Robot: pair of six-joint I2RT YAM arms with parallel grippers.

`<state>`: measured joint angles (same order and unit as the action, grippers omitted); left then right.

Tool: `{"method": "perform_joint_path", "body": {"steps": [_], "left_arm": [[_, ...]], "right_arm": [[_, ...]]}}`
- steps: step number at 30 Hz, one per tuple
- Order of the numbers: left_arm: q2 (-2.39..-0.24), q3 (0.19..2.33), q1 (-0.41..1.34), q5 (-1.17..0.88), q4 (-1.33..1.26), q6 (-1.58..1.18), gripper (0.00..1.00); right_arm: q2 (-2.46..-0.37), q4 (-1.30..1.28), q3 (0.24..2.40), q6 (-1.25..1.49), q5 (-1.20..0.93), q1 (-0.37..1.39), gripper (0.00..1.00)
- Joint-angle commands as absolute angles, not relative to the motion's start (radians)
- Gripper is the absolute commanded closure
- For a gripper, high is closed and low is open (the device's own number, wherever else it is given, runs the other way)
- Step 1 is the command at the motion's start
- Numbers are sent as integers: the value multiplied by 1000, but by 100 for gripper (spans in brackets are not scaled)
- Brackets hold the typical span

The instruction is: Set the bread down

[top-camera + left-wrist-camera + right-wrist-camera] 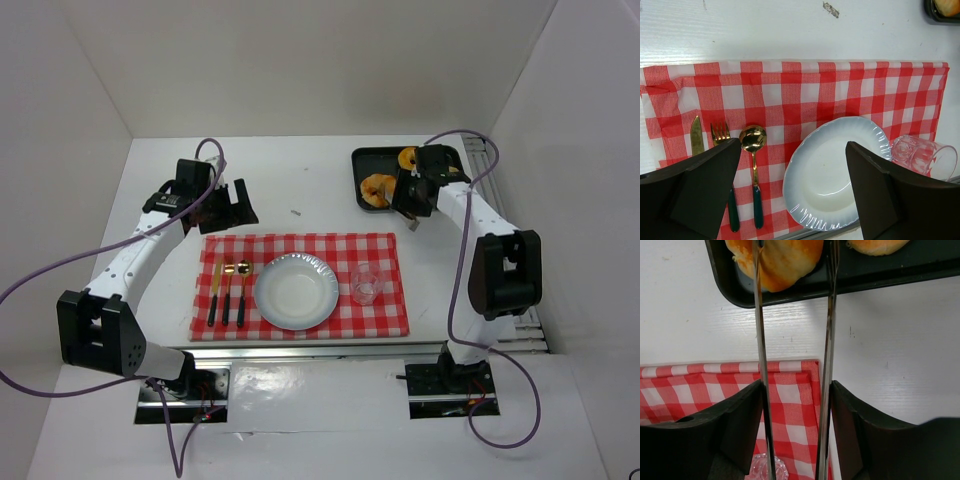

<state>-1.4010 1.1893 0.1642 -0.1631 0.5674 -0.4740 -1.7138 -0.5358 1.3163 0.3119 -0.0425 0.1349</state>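
While the left tool (792,147) gapes, the right tool (796,386) pinches tongs (760,340) at the bread (785,260).

Illumination: bright, even and diffuse, from overhead. The white walls (330,60) behind the plate (295,291) return light, so shadows stay soft and short.

Glare: 1 broad reflection on the glossy strip (320,385) nearer than the plate. Small highlights sit on the plate rim and on the glass (366,283) right of the plate.

Left wrist view: sharp at the plate. The left gripper (792,145) fingers (700,195) render near-black, without detail.

Right wrist view: the tongs (760,340) carry thin bright glints.
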Motion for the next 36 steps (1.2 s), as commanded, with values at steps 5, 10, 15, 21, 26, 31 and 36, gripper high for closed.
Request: {"method": "perform_joint_path", "body": {"steps": [5, 10, 15, 21, 26, 31, 36], "left_arm": [[-1376, 1206, 160, -183, 545, -468, 1], [-1376, 1206, 160, -183, 545, -468, 1], [-1367, 1215, 160, -183, 554, -468, 1], [-1358, 1224, 160, -146, 563, -491, 1], [-1348, 1247, 160, -85, 581, -522, 1], [-1312, 1279, 140, -6, 620, -578, 1], [-1272, 1270, 130, 5, 620, -603, 1]], "right_arm": [[-1668, -469, 1353, 317, -19, 160, 55], [-1605, -469, 1353, 328, 3, 169, 59], [-1504, -489, 1353, 339, 26, 187, 60], [-1384, -580, 1335, 316, -40, 287, 60], [-1283, -647, 1235, 314, -64, 480, 60], [-1232, -678, 1132, 367, -64, 695, 60], [-1232, -704, 1094, 400, -40, 859, 60]]}}
